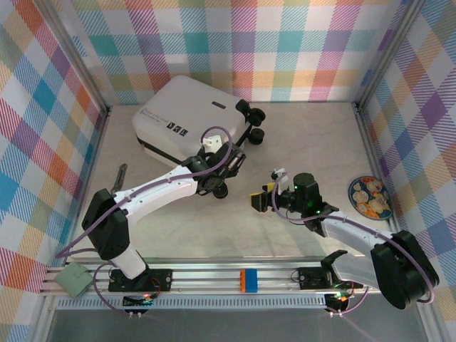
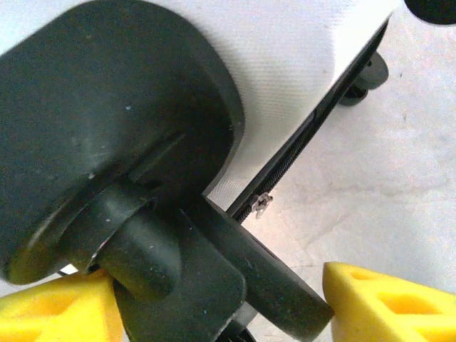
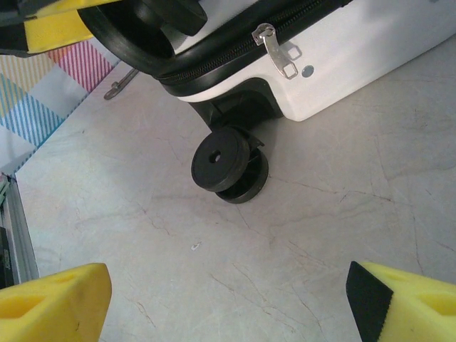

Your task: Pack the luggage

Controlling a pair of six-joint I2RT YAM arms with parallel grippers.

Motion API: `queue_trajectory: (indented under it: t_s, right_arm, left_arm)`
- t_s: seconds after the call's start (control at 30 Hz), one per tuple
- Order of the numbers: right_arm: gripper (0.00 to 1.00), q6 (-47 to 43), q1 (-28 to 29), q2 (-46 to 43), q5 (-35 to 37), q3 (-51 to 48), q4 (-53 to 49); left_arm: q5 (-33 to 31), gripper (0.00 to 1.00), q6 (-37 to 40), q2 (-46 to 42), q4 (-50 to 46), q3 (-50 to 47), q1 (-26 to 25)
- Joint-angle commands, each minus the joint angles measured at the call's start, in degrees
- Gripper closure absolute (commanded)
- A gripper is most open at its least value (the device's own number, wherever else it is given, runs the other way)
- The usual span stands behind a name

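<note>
Left gripper (image 2: 221, 303), jaws apart, straddles a black caster (image 2: 164, 271). Right gripper (image 3: 228, 299), jaws apart and empty, hovers over the table (image 3: 299, 235) nearby. The luggage (image 1: 182, 117) lies closed at back left. Its shell looks stiff and slick, probably light. Casters or zip pull (image 3: 274, 50) likely give better purchase.

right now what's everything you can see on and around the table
luggage: 1, white shell, black wheels, lying flat at far left of table
plate: 1, blue rim, pale food pieces on it, right edge of table
dark strip: 1, blackish, left edge of table
green box: 1, pale green, near-left corner by the rail
orange and blue block: 1, middle of the rail
left gripper: yellow pads, open either side of a luggage wheel
right gripper: yellow pads, open over bare table
</note>
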Motion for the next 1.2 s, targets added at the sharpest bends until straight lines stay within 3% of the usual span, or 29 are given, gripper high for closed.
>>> queue_trajectory:
  t_s: [0.0,0.17,0.67,0.7,0.8,0.87,1.17]
  right_arm:
    - [0.14,-2.4,0.5,1.1,-1.9,0.6,3.6]
    - [0.15,-4.6,1.0,4.4,-2.8,2.0,5.3]
    - [0.28,-12.7,3.5,20.2,-4.2,15.6,5.9]
    - [0.28,-12.8,3.5,21.0,-4.0,16.5,5.8]
    - [0.28,-12.8,3.4,23.1,-4.3,18.5,5.4]
    - [0.29,-12.5,3.4,24.0,-5.1,19.4,5.5]
    - [0.29,-11.3,3.4,24.9,-6.2,18.0,7.1]
  left_arm:
    - [-0.9,0.48,0.6,1.3,-1.3,0.9,1.5]
    - [-0.5,0.61,2.7,-0.3,-2.0,-1.3,2.7]
    - [12.5,0.66,22.3,-5.8,-6.6,-6.7,9.1]
    - [13.2,0.62,22.8,-6.7,-6.7,-7.0,9.5]
    - [16.6,0.36,22.8,-9.0,-5.2,-7.2,9.8]
    - [19.0,0.28,21.7,-9.6,-4.3,-6.7,9.8]
    - [25.9,0.20,15.0,-11.8,3.5,-7.7,9.7]
